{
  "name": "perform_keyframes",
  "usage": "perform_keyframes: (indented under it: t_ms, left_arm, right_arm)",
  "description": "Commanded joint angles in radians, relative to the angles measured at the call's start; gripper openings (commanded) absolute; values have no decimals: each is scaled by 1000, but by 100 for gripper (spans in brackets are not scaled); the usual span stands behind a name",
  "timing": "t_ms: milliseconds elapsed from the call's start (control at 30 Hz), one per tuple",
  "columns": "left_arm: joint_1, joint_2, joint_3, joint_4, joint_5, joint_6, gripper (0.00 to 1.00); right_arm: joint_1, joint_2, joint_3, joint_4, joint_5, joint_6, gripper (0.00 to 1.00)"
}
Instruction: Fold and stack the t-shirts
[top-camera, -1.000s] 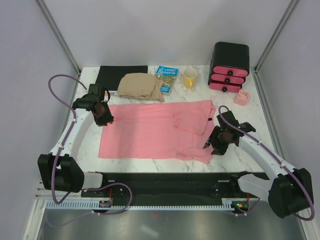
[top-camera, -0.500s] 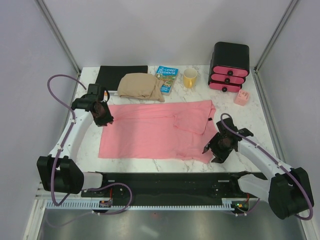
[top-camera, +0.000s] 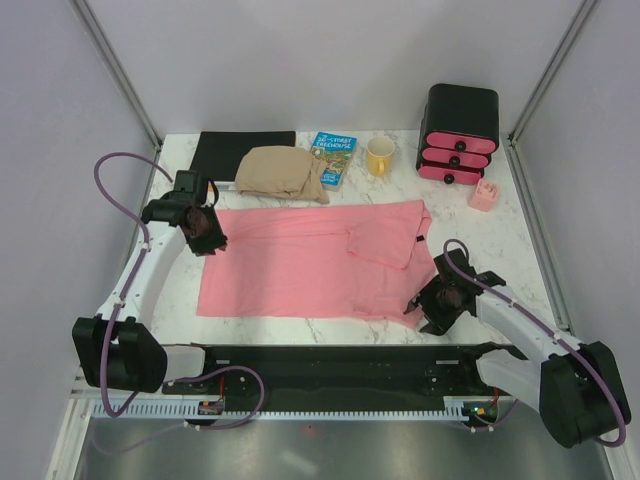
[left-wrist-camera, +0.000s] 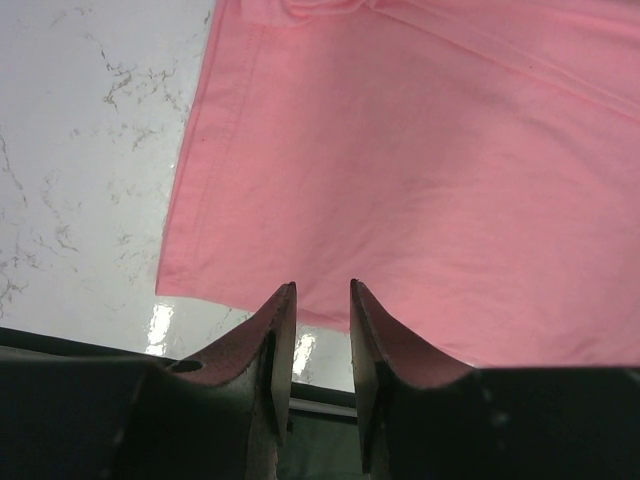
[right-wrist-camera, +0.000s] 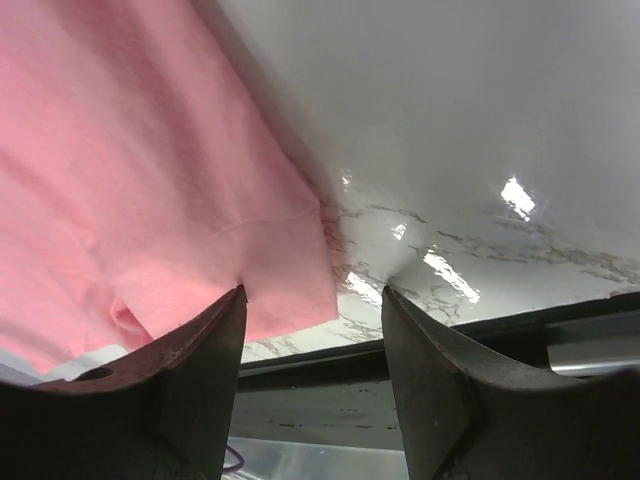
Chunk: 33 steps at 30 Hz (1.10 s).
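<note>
A white marble table (top-camera: 500, 250) sits between pale walls, with the arms' bases along its near edge. The left gripper (left-wrist-camera: 320, 290) hangs over the shirt (top-camera: 300, 265) at its far left corner. Its fingers stand a narrow gap apart, and nothing is between them. In the left wrist view, the shirt's left hem and the bare marble past it lie beyond the fingertips.

The right gripper (right-wrist-camera: 312, 292) is low at the shirt's near right corner with its fingers spread wide. In the right wrist view that corner shows in the gap between them. Whether either finger touches the cloth cannot be told.

The salmon-pink shirt is spread flat across the middle of the table. A flap is folded inward on its right part, and a small dark label (top-camera: 415, 241) sits at its right edge.

Beyond the shirt's far edge, from left to right, are a black mat (top-camera: 243, 153), a tan cloth bundle (top-camera: 282, 172), a book (top-camera: 332, 158) and a yellow mug (top-camera: 379, 156). Off the shirt's far right corner are a black box (top-camera: 458, 133) with pink drawers and a small pink holder (top-camera: 484, 196).
</note>
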Motion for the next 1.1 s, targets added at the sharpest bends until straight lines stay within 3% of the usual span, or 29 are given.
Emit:
perform_keyframes:
  t_ms: [0, 100, 200, 333, 400, 500, 767, 1067]
  left_arm:
    - [-3, -24, -12, 4, 14, 7, 35]
    - [-3, -30, -20, 4, 10, 9, 35]
    - [-3, -34, -26, 3, 10, 12, 35]
    - [-4, -37, -30, 3, 8, 15, 35]
    - [-4, -38, -35, 4, 8, 15, 35]
    - [-4, -40, -46, 6, 10, 16, 34]
    - [-4, -40, -87, 30, 28, 12, 34]
    - [-4, -40, -101, 41, 25, 27, 34]
  right_arm:
    - [1, -27, -5, 59, 35, 23, 64]
    - [1, -19, -17, 74, 36, 27, 63]
    - [2, -1, -26, 103, 38, 27, 54]
    - [-1, 28, -27, 145, 35, 26, 36]
    - [4, 31, -11, 148, 39, 15, 14]
    - [5, 13, 33, 123, 46, -5, 6]
    - [5, -19, 196, 59, 46, 1, 2]
    - [5, 143, 303, 206, 33, 30, 3]
